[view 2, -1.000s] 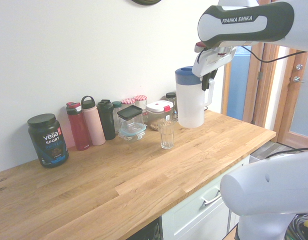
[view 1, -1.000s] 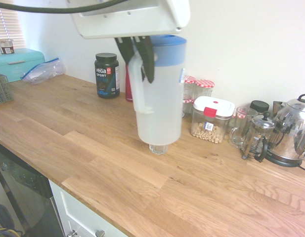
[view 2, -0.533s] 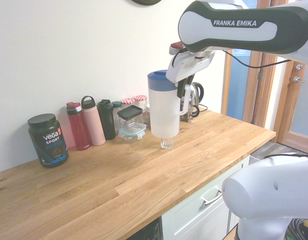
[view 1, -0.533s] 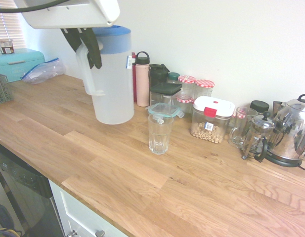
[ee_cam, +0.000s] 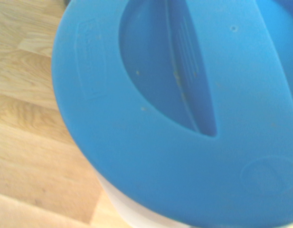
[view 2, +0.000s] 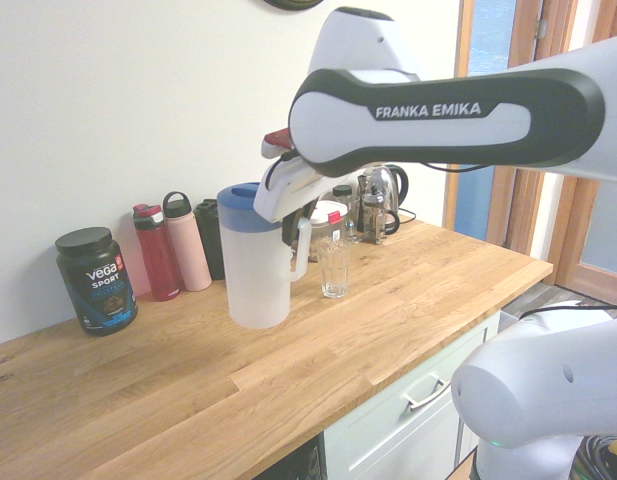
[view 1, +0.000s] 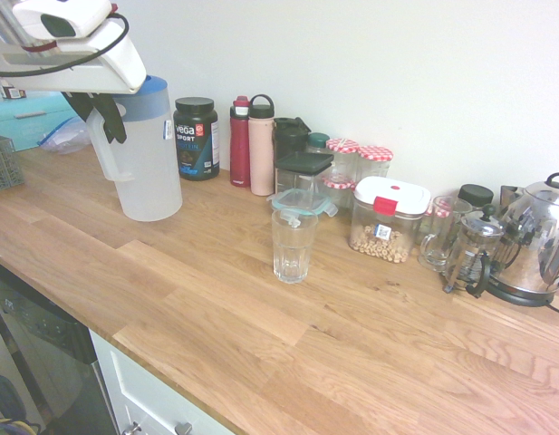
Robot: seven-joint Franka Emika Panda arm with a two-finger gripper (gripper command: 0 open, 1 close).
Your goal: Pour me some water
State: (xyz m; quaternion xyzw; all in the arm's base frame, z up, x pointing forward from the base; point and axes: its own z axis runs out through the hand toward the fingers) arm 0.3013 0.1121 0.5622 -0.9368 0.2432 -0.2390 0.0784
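The tool is clamped on the side handle of the jug, which stands upright, at or just above the surface, toward its back edge, just in front of the dark supplement tub. The glass stands well apart from the jug, further along the surface toward the kettle end. Judgement: any pour requires carrying the jug back that way and tipping its vertical long axis toward the glass. The jug is frosted white plastic, smooth, with a blue lid; water is not discernible inside. The glass is clear and ribbed; the surface is oiled wooden planking.
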